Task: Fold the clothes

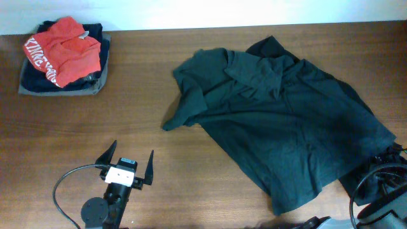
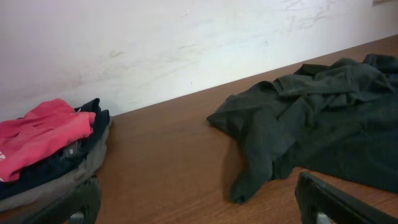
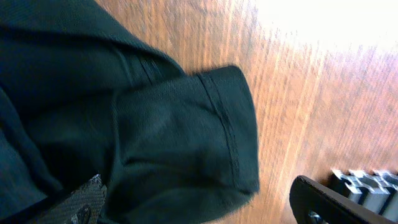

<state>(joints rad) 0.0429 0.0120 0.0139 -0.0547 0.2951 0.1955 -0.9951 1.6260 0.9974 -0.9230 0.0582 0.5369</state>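
Observation:
A dark green shirt (image 1: 286,121) lies crumpled and spread over the right half of the wooden table. It also shows in the left wrist view (image 2: 311,118). My left gripper (image 1: 133,151) is open and empty at the front left, left of the shirt's nearest corner (image 2: 249,183); in its own view the fingers (image 2: 202,205) frame bare wood. My right gripper (image 3: 199,205) is open, with a hemmed sleeve of the shirt (image 3: 186,143) lying between its fingers. In the overhead view the right arm (image 1: 385,175) sits at the shirt's front right edge.
A stack of folded clothes with a red garment (image 1: 63,51) on top stands at the back left, also in the left wrist view (image 2: 43,137). A white wall runs behind the table. Black cables lie near the right arm (image 1: 375,191).

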